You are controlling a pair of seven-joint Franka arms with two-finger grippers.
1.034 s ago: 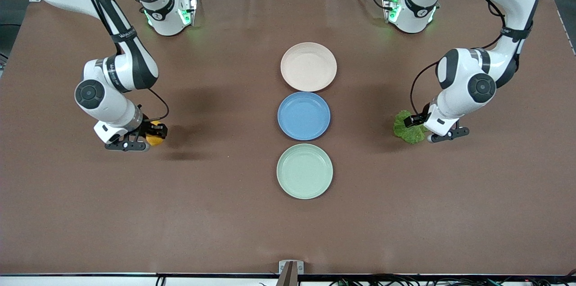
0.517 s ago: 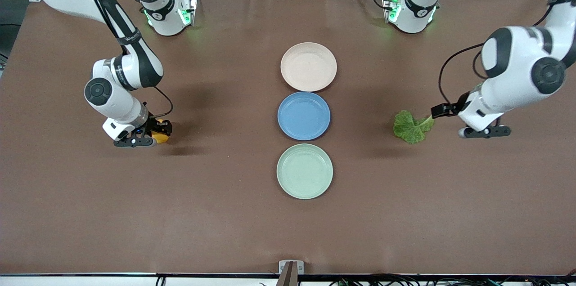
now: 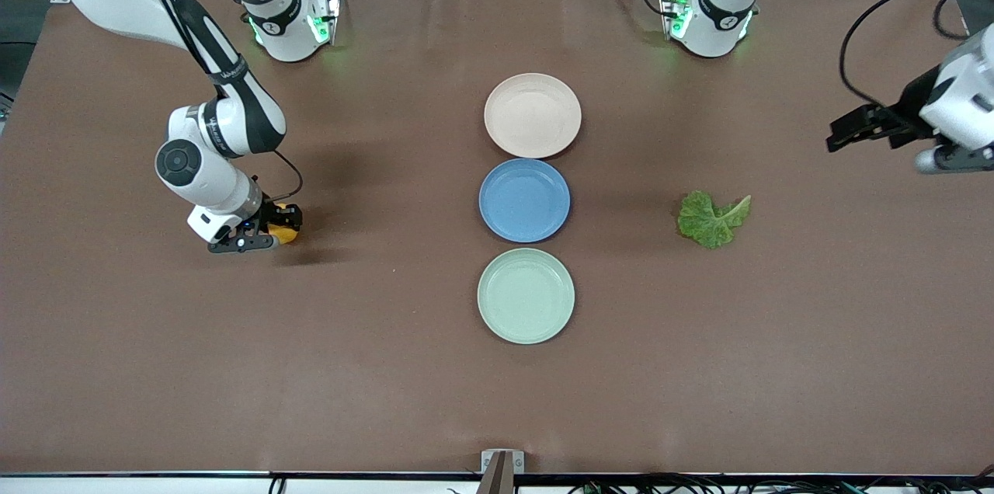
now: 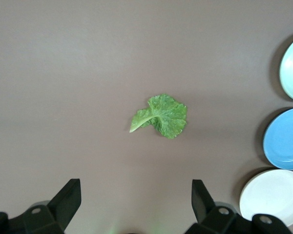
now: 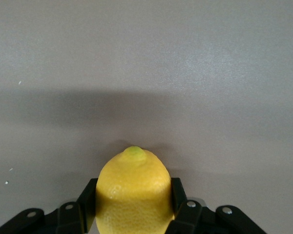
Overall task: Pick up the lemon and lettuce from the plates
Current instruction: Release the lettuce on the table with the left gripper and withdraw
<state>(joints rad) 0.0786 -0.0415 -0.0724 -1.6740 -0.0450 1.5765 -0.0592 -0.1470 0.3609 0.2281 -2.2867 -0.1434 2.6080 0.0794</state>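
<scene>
Right gripper (image 3: 273,228) jaws are clamping the lemon (image 5: 133,192), partly hiding it; left gripper (image 4: 136,207) is hanging spread wide over the table (image 3: 776,323). Lettuce (image 3: 711,218) is lying off the plates (image 3: 532,115).

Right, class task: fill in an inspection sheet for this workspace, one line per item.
Surface: brown table, flat.
Job's things: lemon in the right gripper, low at the right arm's end; lettuce lying on the table; beige-pink plate and mint plate empty.
Clutter: blue plate, empty, between them.
Grippers: right shut on lemon; left gripper open, raised over the left arm's end.
Cables: black cable on the left arm.
Surroundings: two more white arms at the table's back edge, grey floor beyond.
</scene>
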